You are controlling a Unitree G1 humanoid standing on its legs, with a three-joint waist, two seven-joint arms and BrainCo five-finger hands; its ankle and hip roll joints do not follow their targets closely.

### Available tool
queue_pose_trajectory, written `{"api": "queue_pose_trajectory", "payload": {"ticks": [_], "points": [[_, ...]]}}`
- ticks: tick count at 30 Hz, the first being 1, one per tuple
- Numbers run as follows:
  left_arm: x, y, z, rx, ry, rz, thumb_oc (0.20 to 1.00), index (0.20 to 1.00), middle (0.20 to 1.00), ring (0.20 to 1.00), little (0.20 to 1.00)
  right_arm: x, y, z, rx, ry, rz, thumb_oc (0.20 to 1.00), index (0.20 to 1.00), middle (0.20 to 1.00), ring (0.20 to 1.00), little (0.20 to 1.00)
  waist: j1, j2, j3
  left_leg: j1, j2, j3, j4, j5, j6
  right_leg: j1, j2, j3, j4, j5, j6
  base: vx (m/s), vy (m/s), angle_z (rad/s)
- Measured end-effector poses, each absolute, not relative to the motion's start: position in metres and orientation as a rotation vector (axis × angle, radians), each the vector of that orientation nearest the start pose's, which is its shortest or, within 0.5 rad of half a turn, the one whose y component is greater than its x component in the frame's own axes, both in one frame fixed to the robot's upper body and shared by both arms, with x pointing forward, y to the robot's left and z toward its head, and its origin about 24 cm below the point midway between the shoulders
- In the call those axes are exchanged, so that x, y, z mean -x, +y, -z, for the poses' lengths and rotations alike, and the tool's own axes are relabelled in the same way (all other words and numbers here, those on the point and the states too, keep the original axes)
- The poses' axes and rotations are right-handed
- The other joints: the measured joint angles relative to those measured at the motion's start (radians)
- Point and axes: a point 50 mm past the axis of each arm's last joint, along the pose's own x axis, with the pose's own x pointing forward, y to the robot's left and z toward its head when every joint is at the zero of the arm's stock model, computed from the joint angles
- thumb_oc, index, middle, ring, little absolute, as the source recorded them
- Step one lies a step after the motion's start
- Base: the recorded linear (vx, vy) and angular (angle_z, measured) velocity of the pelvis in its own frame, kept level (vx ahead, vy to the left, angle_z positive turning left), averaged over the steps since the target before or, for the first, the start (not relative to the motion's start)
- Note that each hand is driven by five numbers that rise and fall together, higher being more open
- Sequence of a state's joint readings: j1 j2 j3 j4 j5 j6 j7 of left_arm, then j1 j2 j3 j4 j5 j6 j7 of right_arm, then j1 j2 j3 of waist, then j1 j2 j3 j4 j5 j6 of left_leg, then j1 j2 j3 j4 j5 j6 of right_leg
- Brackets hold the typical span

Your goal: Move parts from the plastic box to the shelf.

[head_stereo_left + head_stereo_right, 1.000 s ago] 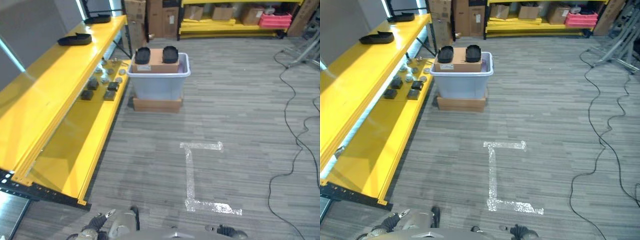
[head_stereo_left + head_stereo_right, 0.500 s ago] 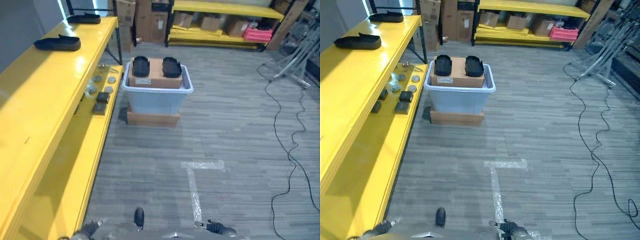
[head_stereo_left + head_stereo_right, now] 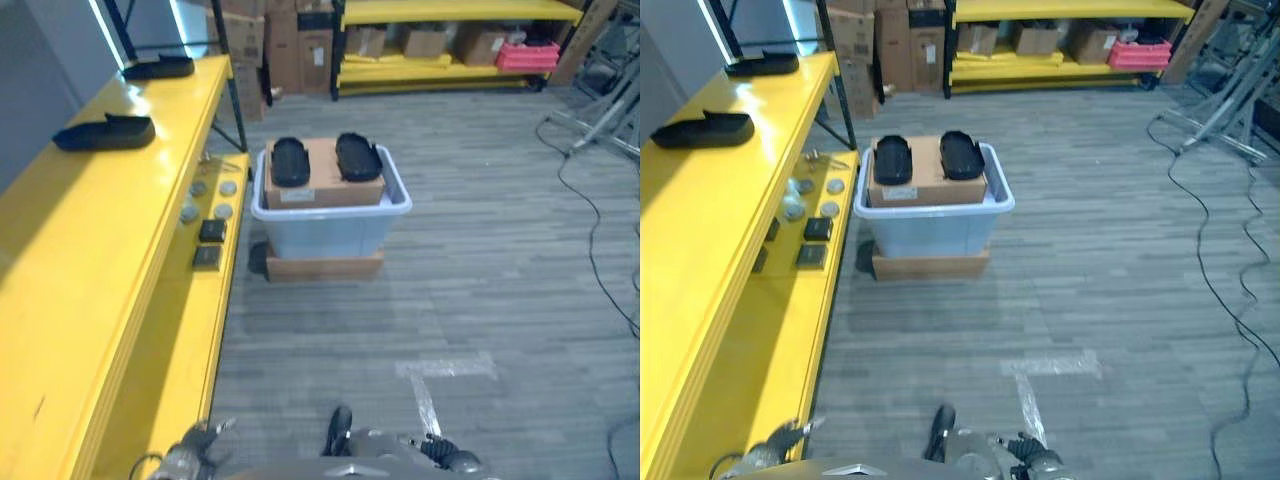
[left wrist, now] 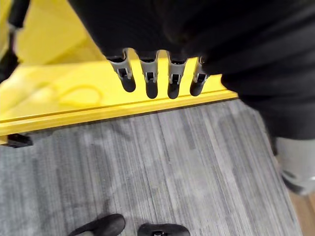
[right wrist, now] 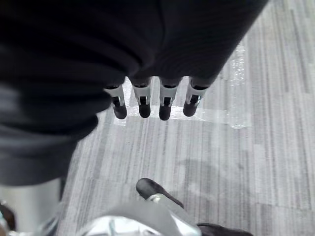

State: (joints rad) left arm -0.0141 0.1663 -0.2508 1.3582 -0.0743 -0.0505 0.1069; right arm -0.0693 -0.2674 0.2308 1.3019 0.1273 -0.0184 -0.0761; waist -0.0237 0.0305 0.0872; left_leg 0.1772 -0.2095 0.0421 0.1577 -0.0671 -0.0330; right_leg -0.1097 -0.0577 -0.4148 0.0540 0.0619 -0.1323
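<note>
A pale plastic box [image 3: 330, 215] stands on a flat cardboard base [image 3: 325, 268] on the floor, a few steps ahead. Inside it a brown carton carries two black oval parts [image 3: 290, 161] [image 3: 358, 156]. The long yellow shelf [image 3: 90, 260] runs along my left; two more black parts [image 3: 105, 132] [image 3: 160, 68] lie on its top board. Small dark blocks [image 3: 211, 231] and round discs rest on its lower board. My left hand [image 4: 150, 81] hangs low beside the shelf edge, fingers straight, holding nothing. My right hand [image 5: 143, 103] hangs over the floor, fingers straight and empty too.
A white tape mark [image 3: 445, 368] lies on the grey plank floor between me and the box. Black cables [image 3: 600, 270] trail on the right. Yellow racks with cartons and a pink crate [image 3: 525, 55] line the back wall; a metal stand [image 3: 610, 110] is at far right.
The whole picture has shifted, so the camera has moved: box and shelf now look closer and more centred. Both hands still hang low and empty.
</note>
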Motion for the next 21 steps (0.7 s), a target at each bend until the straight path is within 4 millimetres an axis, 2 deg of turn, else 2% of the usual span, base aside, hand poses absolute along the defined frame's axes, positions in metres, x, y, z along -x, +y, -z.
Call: {"api": "queue_pose_trajectory", "payload": {"ticks": [1, 2, 3, 4, 5, 6, 7, 8, 10, 11, 12, 13, 14, 15, 16, 17, 18, 19, 20, 21], "points": [[-0.057, 0.206, 0.174, -0.292, 1.33, -0.042, 1.0, 1.0, 1.0, 1.0, 1.0, -0.107, -0.244, 0.156, 0.331, 1.204, 0.113, 1.0, 1.0, 1.0, 1.0, 1.0, 0.026, -0.011, 0.007, -0.058, -0.003, 0.015, 0.145, -0.015, -0.021, 0.042, 0.001, 0.021, -0.046, 0.005, 0.002, 0.27, -0.196, -0.24], [-0.045, 0.208, 0.175, -0.296, 1.365, -0.043, 1.0, 1.0, 1.0, 1.0, 1.0, -0.107, -0.244, 0.156, 0.334, 1.206, 0.108, 1.0, 1.0, 1.0, 1.0, 1.0, 0.032, 0.0, 0.005, -0.092, 0.026, 0.021, 0.249, -0.05, -0.016, 0.077, 0.017, 0.03, -0.075, 0.003, 0.005, 0.25, -0.202, -0.24], [-0.034, 0.21, 0.176, -0.295, 1.401, -0.048, 1.0, 1.0, 1.0, 1.0, 1.0, -0.109, -0.242, 0.156, 0.333, 1.2, 0.103, 1.0, 1.0, 1.0, 1.0, 1.0, 0.037, 0.011, 0.003, -0.136, 0.065, 0.012, 0.37, -0.065, -0.036, 0.104, 0.039, 0.039, -0.086, -0.008, 0.012, 0.24, -0.199, -0.25], [-0.027, 0.21, 0.177, -0.291, 1.423, -0.052, 1.0, 1.0, 1.0, 1.0, 1.0, -0.113, -0.24, 0.156, 0.333, 1.19, 0.097, 1.0, 1.0, 1.0, 1.0, 1.0, 0.047, 0.014, 0.005, -0.211, 0.101, 0.006, 0.532, -0.064, -0.06, 0.116, 0.053, 0.051, -0.085, -0.021, 0.009, 0.36, -0.238, -0.32], [-0.022, 0.211, 0.177, -0.274, 1.441, -0.061, 1.0, 1.0, 1.0, 1.0, 1.0, -0.12, -0.237, 0.154, 0.341, 1.172, 0.079, 1.0, 1.0, 1.0, 1.0, 1.0, 0.057, -0.001, 0.014, -0.322, 0.155, 0.007, 0.723, -0.025, -0.091, 0.129, 0.056, 0.056, -0.086, -0.044, 0.004, 0.27, -0.166, -0.25], [-0.023, 0.211, 0.177, -0.271, 1.441, -0.06, 1.0, 1.0, 1.0, 1.0, 1.0, -0.125, -0.235, 0.153, 0.346, 1.16, 0.07, 1.0, 1.0, 1.0, 1.0, 1.0, 0.064, -0.017, 0.027, -0.376, 0.177, 0.009, 0.791, -0.004, -0.087, 0.147, 0.054, 0.062, -0.087, -0.054, 0.003, 0.31, -0.118, -0.21], [-0.023, 0.213, 0.176, -0.278, 1.444, -0.069, 1.0, 1.0, 1.0, 1.0, 1.0, -0.129, -0.232, 0.153, 0.351, 1.154, 0.06, 1.0, 1.0, 1.0, 1.0, 1.0, 0.08, -0.041, 0.042, -0.409, 0.194, 0.015, 0.803, 0.002, -0.074, 0.168, 0.043, 0.078, -0.089, -0.062, 0.005, 0.33, 0.001, -0.32], [-0.02, 0.22, 0.175, -0.29, 1.449, -0.07, 1.0, 1.0, 1.0, 1.0, 1.0, -0.134, -0.23, 0.152, 0.358, 1.145, 0.051, 1.0, 1.0, 1.0, 1.0, 1.0, 0.101, -0.073, 0.061, -0.447, 0.196, -0.002, 0.712, 0.008, -0.065, 0.207, 0.021, 0.1, -0.099, -0.077, 0.016, 0.33, -0.002, -0.45], [-0.027, 0.218, 0.175, -0.294, 1.416, -0.057, 1.0, 1.0, 1.0, 1.0, 1.0, -0.137, -0.238, 0.149, 0.374, 1.144, 0.064, 1.0, 1.0, 1.0, 1.0, 1.0, 0.133, -0.083, 0.07, -0.453, 0.157, -0.078, 0.441, 0.013, -0.06, 0.225, 0.01, 0.138, -0.111, -0.084, 0.03, 0.32, 0.031, -0.61], [-0.036, 0.215, 0.175, -0.294, 1.384, -0.042, 1.0, 1.0, 1.0, 1.0, 1.0, -0.143, -0.245, 0.145, 0.4, 1.123, 0.07, 1.0, 1.0, 1.0, 1.0, 1.0, 0.146, -0.058, 0.083, -0.46, 0.148, -0.117, 0.251, 0.052, -0.061, 0.246, 0.013, 0.155, -0.124, -0.089, 0.054, 0.33, 0.039, -0.65], [-0.038, 0.215, 0.175, -0.296, 1.38, -0.043, 1.0, 1.0, 1.0, 1.0, 1.0, -0.145, -0.247, 0.144, 0.409, 1.123, 0.069, 1.0, 1.0, 1.0, 1.0, 1.0, 0.157, -0.049, 0.087, -0.445, 0.133, -0.166, 0.097, 0.079, -0.063, 0.269, 0.016, 0.177, -0.144, -0.093, 0.063, 0.33, 0.029, -0.66], [-0.041, 0.215, 0.174, -0.297, 1.372, -0.043, 1.0, 1.0, 1.0, 1.0, 1.0, -0.148, -0.249, 0.142, 0.423, 1.116, 0.068, 1.0, 1.0, 1.0, 1.0, 1.0, 0.166, -0.034, 0.087, -0.411, 0.129, -0.225, -0.108, 0.118, -0.077, 0.279, 0.015, 0.192, -0.144, -0.107, 0.087, 0.15, -0.008, -0.59], [-0.046, 0.214, 0.174, -0.296, 1.36, -0.042, 1.0, 1.0, 1.0, 1.0, 1.0, -0.15, -0.253, 0.14, 0.442, 1.108, 0.068, 1.0, 1.0, 1.0, 1.0, 1.0, 0.173, -0.014, 0.088, -0.4, 0.135, -0.255, -0.18, 0.132, -0.086, 0.289, 0.016, 0.202, -0.141, -0.119, 0.109, 0.26, 0.012, -0.85], [-0.048, 0.215, 0.174, -0.298, 1.355, -0.043, 1.0, 1.0, 1.0, 1.0, 1.0, -0.15, -0.256, 0.14, 0.473, 1.115, 0.06, 1.0, 1.0, 1.0, 1.0, 1.0, 0.191, 0.013, 0.08, -0.398, 0.142, -0.261, -0.164, 0.133, -0.091, 0.317, 0.018, 0.214, -0.142, -0.135, 0.136, 0.25, 0.048, -0.81], [-0.044, 0.215, 0.174, -0.296, 1.361, -0.044, 1.0, 1.0, 1.0, 1.0, 1.0, -0.144, -0.258, 0.141, 0.487, 1.132, 0.052, 1.0, 1.0, 1.0, 1.0, 1.0, 0.197, 0.034, 0.059, -0.39, 0.152, -0.255, -0.118, 0.102, -0.079, 0.34, 0.026, 0.224, -0.142, -0.151, 0.16, 0.29, 0.086, -0.61], [-0.041, 0.217, 0.174, -0.299, 1.366, -0.048, 1.0, 1.0, 1.0, 1.0, 1.0, -0.137, -0.256, 0.144, 0.488, 1.148, 0.042, 1.0, 1.0, 1.0, 1.0, 1.0, 0.194, 0.032, 0.052, -0.386, 0.142, -0.238, -0.093, 0.178, -0.039, 0.368, 0.023, 0.225, -0.132, -0.176, 0.194, 0.28, 0.135, -0.27], [-0.043, 0.221, 0.173, -0.31, 1.361, -0.055, 1.0, 1.0, 1.0, 1.0, 1.0, -0.133, -0.251, 0.147, 0.478, 1.157, 0.029, 1.0, 1.0, 1.0, 1.0, 1.0, 0.197, 0.014, 0.04, -0.376, 0.12, -0.222, -0.085, 0.188, -0.023, 0.375, -0.007, 0.226, -0.11, -0.208, 0.215, 0.28, 0.221, -0.17], [-0.05, 0.232, 0.17, -0.321, 1.337, -0.081, 1.0, 1.0, 1.0, 1.0, 1.0, -0.128, -0.239, 0.152, 0.459, 1.177, 0.004, 1.0, 1.0, 1.0, 1.0, 1.0, 0.191, -0.047, 0.027, -0.327, 0.076, -0.215, -0.126, 0.174, 0.004, 0.342, -0.07, 0.207, 0.021, -0.246, 0.237, 0.19, 0.187, -0.3], [-0.051, 0.232, 0.17, -0.313, 1.335, -0.092, 1.0, 1.0, 1.0, 1.0, 1.0, -0.129, -0.236, 0.153, 0.458, 1.175, -0.005, 1.0, 1.0, 1.0, 1.0, 1.0, 0.192, -0.047, 0.027, -0.294, 0.082, -0.204, -0.155, 0.187, 0.031, 0.289, -0.09, 0.189, 0.147, -0.266, 0.252, 0.21, 0.205, -0.77], [-0.052, 0.233, 0.169, -0.311, 1.336, -0.096, 1.0, 1.0, 1.0, 1.0, 1.0, -0.141, -0.23, 0.15, 0.466, 1.139, -0.024, 1.0, 1.0, 1.0, 1.0, 1.0, 0.199, -0.027, 0.035, -0.25, 0.093, -0.201, -0.175, 0.243, 0.08, 0.147, -0.124, 0.183, 0.457, -0.286, 0.284, 0.12, 0.086, -0.75]]}}
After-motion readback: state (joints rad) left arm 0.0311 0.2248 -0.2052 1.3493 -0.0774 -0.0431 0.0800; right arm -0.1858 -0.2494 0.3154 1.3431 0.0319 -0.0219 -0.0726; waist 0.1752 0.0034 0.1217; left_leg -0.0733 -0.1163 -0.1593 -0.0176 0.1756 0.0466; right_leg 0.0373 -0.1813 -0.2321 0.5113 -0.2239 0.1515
